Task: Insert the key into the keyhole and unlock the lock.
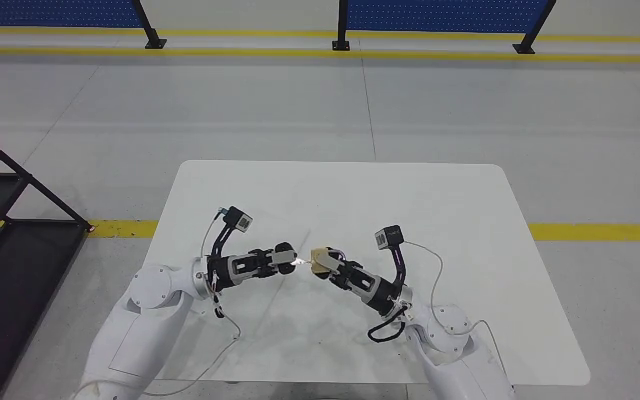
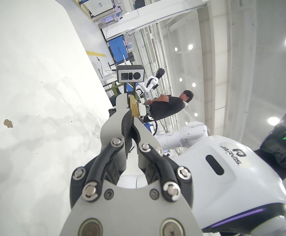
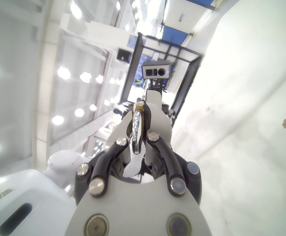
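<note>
- Brass padlock with chrome shackle (image 3: pixel 136 126) sits pinched tight in your right claw (image 3: pixel 141 109).
- Small silver key (image 1: pixel 300 262) is pinched in your left claw (image 2: pixel 127 114), tip at the padlock just ahead of it.

Nothing here clear enough to read off except "JARVIS" on my white body.
- White wall panel (image 3: pixel 181 16), far beyond right gripper (image 3: pixel 140 107) tips: short line of dark print, too small to make out.
- Blue board (image 2: pixel 117 48), far past left gripper (image 2: pixel 131 105) tips: small white mark, unreadable.
- Yellow stripe (image 1: pixel 585 231) painted on floor, well out on right gripper's outer side, past table edge: plain line, no lettering.
</note>
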Tool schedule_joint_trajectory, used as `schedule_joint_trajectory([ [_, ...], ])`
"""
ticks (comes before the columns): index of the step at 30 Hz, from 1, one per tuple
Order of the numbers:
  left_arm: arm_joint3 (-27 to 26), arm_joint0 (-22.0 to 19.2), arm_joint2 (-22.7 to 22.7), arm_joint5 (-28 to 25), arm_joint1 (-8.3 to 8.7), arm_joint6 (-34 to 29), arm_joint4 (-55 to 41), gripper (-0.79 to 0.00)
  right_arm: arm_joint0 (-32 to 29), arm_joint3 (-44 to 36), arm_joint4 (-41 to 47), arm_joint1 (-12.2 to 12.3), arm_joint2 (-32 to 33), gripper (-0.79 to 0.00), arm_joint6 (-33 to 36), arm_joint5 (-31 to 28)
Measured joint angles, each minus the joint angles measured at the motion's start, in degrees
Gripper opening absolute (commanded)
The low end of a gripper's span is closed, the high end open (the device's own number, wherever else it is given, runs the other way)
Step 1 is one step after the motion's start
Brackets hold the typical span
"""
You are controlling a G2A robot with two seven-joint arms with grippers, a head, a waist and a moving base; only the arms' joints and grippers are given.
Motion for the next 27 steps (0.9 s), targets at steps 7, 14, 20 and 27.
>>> schedule_joint_trajectory([
  [7,0.02,-0.09,0.22,0.08,0.1,0.48,0.33,-0.785,0.08,0.2,-0.6,0.34,0.08,-0.785,-1.69,0.4],
  [14,0.02,-0.04,0.69,0.11,0.16,1.07,0.79,-0.785,-0.06,-0.15,-0.98,0.64,-0.29,-0.785,-2.94,0.62],
  [20,0.17,-0.11,0.95,0.35,0.22,1.72,1.09,-0.785,0.01,-0.21,-1.07,0.9,-0.61,-0.785,-3.37,0.59],
  [27,0.0,0.04,0.72,-0.02,0.34,2.35,0.99,-0.785,0.01,-0.16,-0.42,1.2,-0.85,-0.785,-3.72,0.25],
])
